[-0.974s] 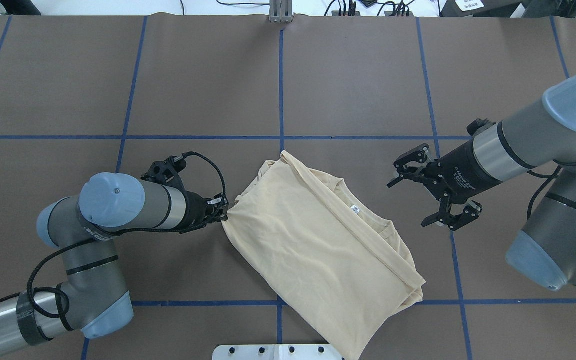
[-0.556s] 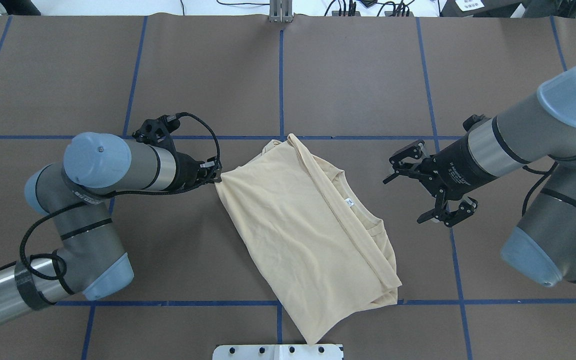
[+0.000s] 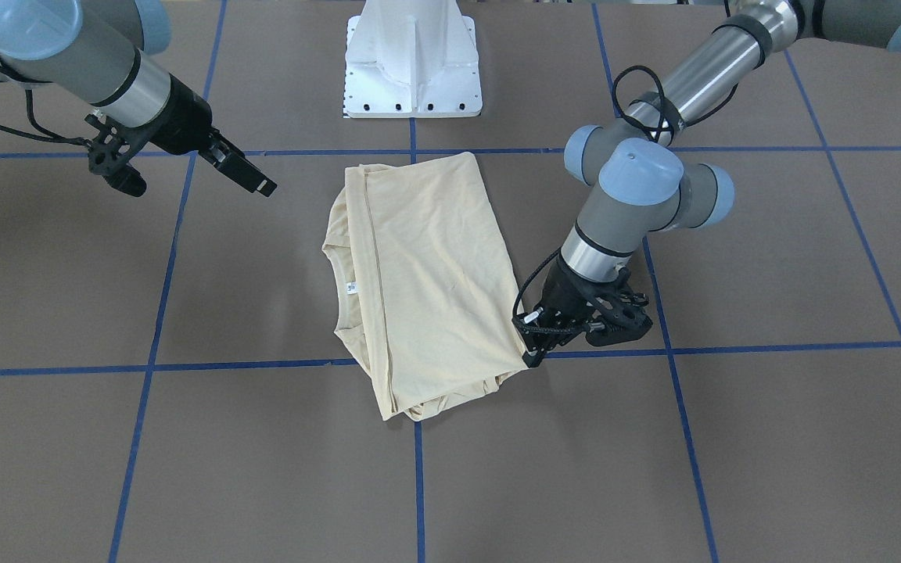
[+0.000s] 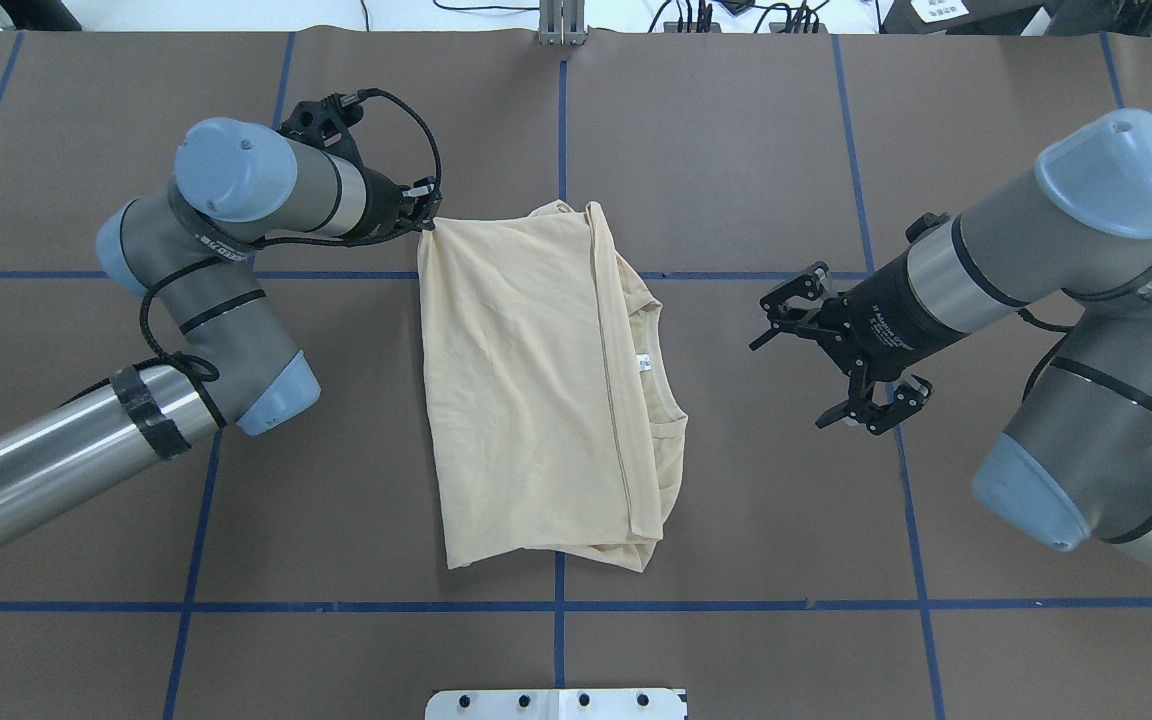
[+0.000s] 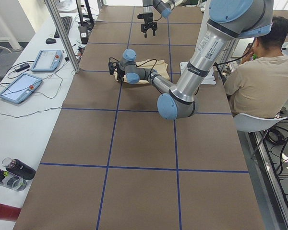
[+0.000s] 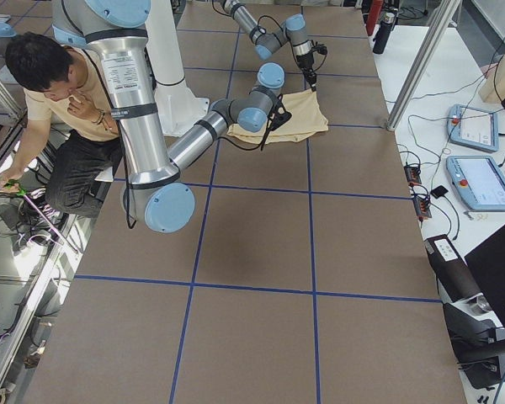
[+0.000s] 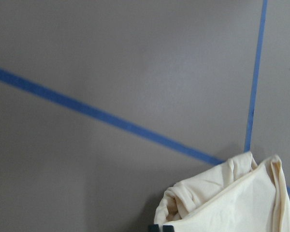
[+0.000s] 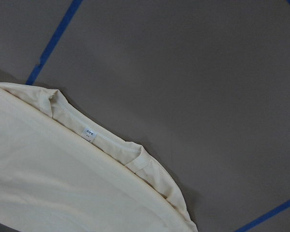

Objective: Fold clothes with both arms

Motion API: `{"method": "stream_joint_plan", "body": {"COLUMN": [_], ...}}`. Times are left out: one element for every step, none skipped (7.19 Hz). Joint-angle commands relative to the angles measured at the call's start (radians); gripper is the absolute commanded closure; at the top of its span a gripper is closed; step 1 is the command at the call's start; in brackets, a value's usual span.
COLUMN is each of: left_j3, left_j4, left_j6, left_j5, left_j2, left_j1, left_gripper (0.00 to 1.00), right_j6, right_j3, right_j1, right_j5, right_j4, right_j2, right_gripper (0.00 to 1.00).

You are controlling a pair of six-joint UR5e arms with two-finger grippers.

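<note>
The left tool (image 4: pixel 426 216) is clamping the far left corner of the folded shirt (image 4: pixel 526 400) and is dragging it away from the robot across the bench (image 4: pixel 736 150). Within the last second this pull is swinging the shirt out of a diagonal lie and making it nearly square with the blue tape lines (image 4: pixel 736 275). It is now lying mid-bench between the arms, its long sides running away from the robot. The collar (image 4: pixel 671 410) and white tag (image 4: pixel 644 362) are facing the right arm. The right tool (image 4: pixel 801 375) is hovering wide open and empty near the collar side, having drifted slightly closer. This is looking like a squaring-up step, readying the shirt for a crosswise fold. The pinched corner is bunching a little.
</note>
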Motion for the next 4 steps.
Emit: {"method": "stream_joint_plan", "body": {"left_j3": [0.113, 0.112, 0.101, 0.068], "left_j4": [-0.115, -0.118, -0.126, -0.121], "left_j6": [0.02, 0.019, 0.019, 0.023], "left_j5": [0.003, 0.003, 0.002, -0.006], "left_j2": [-0.037, -0.049, -0.051, -0.041], "left_j1": [-0.012, -0.016, -0.027, -0.056], "left_gripper": [0.54, 0.52, 0.52, 0.52], "right_j6": [-0.001, -0.001, -0.001, 0.001], "right_j3": [-0.052, -0.077, -0.083, -0.085], "right_j1": [-0.008, -0.033, -0.069, -0.133], "right_j5": [-0.027, -0.064, -0.125, -0.206], "right_j4": [-0.002, -0.001, -0.002, -0.004], "right_j2": [0.077, 0.113, 0.139, 0.145], "right_gripper": [0.0, 0.0, 0.0, 0.0]}}
